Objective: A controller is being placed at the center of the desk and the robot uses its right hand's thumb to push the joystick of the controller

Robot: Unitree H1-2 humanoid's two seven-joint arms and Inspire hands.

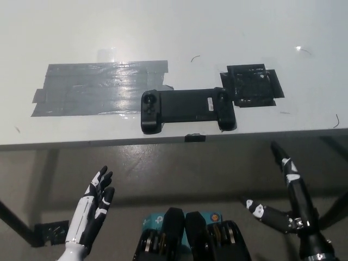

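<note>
Lying flat near the desk's (163,27) near edge, roughly at its middle, the controller (188,109) is a long, black, rigid plastic bar with rounded grips at both ends and a small round joystick (150,100) on its left grip; another stick (221,96) sits on the right grip. It looks light and smooth-bottomed, so on the glossy white surface it would probably slide under a sideways shove; a thumb should press down onto the stick's cap, which will likely tilt easily. Wrinkled grey tape (100,87) lies to its left, a black taped patch (253,85) to its far right. The black right hand (283,209) hangs below the desk edge, fingers spread, holding nothing. The white left hand (93,209) rests low at the left, likewise open and empty.
</note>
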